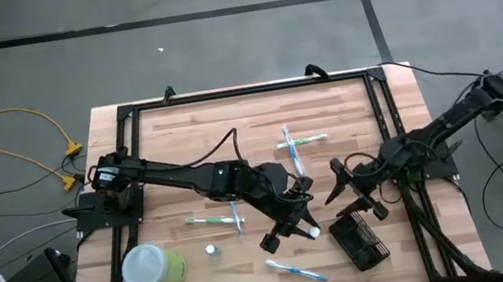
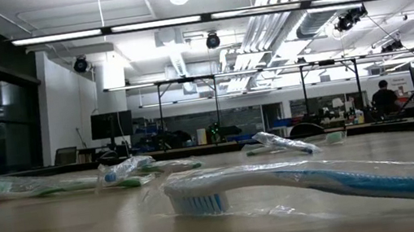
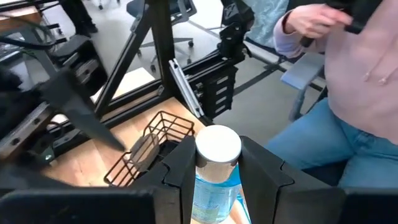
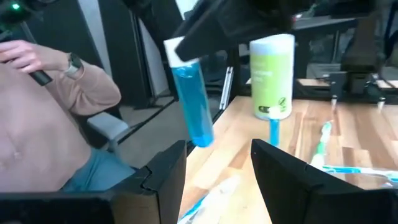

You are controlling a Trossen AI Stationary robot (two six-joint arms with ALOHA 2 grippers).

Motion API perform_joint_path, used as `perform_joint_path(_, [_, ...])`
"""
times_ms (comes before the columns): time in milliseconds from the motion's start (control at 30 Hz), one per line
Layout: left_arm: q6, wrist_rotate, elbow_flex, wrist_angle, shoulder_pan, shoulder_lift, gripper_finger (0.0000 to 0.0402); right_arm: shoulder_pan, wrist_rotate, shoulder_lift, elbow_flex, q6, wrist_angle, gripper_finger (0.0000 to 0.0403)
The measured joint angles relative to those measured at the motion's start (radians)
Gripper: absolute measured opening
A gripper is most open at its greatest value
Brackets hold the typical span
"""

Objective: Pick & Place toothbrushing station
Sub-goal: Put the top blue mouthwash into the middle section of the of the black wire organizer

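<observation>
Both arms are dark, near-black jointed assemblies of slim links on black bases at the table's left and right edges. Black cables run along the links. The left gripper (image 3: pixel 211 171) and right gripper (image 4: pixel 217 171) each carry two broad, matte black, angular fingers.

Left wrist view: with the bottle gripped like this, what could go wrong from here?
1. The left gripper holds the blue liquid bottle with the white cap near its cap, hanging tilted; it could slip or swing.
2. The black wire-mesh holder box sits near the table's edge; a bump while loading might push it.
3. The open, empty right gripper waits close by, so the arms could collide.
</observation>
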Motion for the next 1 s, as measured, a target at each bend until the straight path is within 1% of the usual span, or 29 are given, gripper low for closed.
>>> perform_joint_path(167, [0.0, -0.004, 0.0, 0.0, 0.001, 0.0, 0.0094, 0.031, 0.003, 0.054, 0.054, -0.032, -0.007, 0.0174])
perform_joint_path(300, [0.0, -0.005, 0.0, -0.007, 0.001, 0.0, 0.0094, 0.051, 0.042, 0.068, 0.082, -0.056, -0.033, 0.0174])
perform_joint_path(467, [0.0, -0.005, 0.0, -0.028, 0.001, 0.0, 0.0094, 0.057, 0.048, 0.068, 0.088, -0.05, -0.036, 0.0174])
perform_joint_path(600, [0.0, -0.005, 0.0, -0.028, 0.001, 0.0, 0.0094, 0.057, 0.047, 0.068, 0.088, -0.005, -0.036, 0.0174])
perform_joint_path(833, [-0.001, -0.005, 0.0, -0.029, 0.001, 0.0, 0.0094, 0.057, 0.06, 0.073, 0.088, -0.004, -0.021, 0.0174])
perform_joint_path(900, [-0.004, -0.005, 0.0, -0.029, 0.001, 0.0, 0.0094, 0.057, 0.077, 0.073, 0.088, -0.026, -0.008, 0.0174])
perform_joint_path(1000, [-0.005, -0.005, 0.0, -0.031, 0.0, 0.0, 0.0094, 0.057, 0.078, 0.074, 0.088, -0.105, 0.005, 0.0174])
